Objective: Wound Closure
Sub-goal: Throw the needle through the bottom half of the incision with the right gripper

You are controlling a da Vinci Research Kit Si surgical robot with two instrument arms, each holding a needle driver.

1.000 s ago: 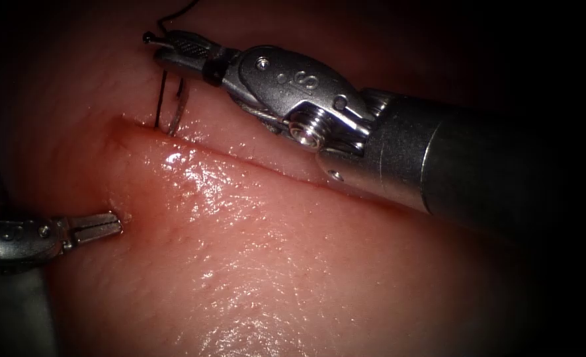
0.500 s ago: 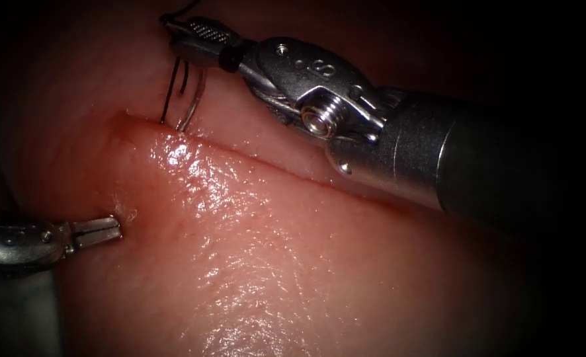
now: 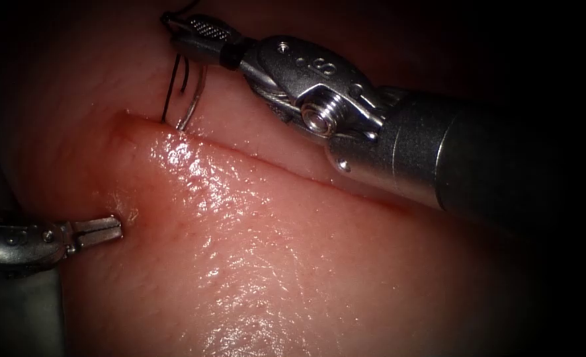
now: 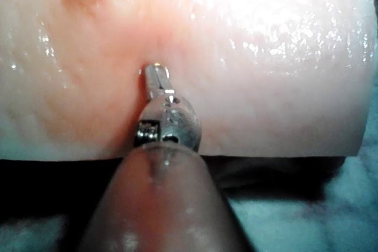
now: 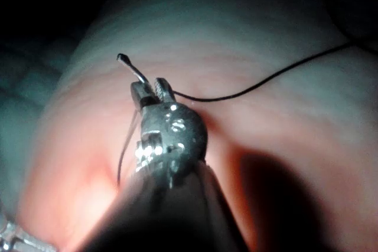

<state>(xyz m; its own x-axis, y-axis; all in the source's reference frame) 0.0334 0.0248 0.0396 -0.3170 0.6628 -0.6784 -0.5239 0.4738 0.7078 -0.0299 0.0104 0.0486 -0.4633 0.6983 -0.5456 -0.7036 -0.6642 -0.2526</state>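
My right tool point(image 3: 182, 28) reaches in over the tissue point(image 3: 253, 251), jaws shut on the curved needle point(image 3: 197, 96) close to its thread end. From the jaws the needle arcs down, and its tip goes into the cut point(image 3: 273, 170) at the cut's left end. Dark thread point(image 3: 172, 86) hangs beside the needle and also trails away from its tail point(image 5: 266, 81). In the right wrist view the jaws point(image 5: 152, 90) clamp the needle point(image 5: 133, 69) just behind its knobbed end. My left tool point(image 3: 111, 228) rests low on the left, jaws shut on nothing, tips touching the tissue point(image 4: 266, 87) near its edge point(image 4: 156, 75).
The right tool's thick shaft point(image 3: 452, 158) lies along the right half of the cut. Wet glare covers the near tissue flap point(image 3: 200, 172). The tissue's left edge drops to a pale cloth point(image 4: 331, 205).
The right tool has moved up and to the right with the needle, so more of the curve stands above the cut. The left tool has barely moved.
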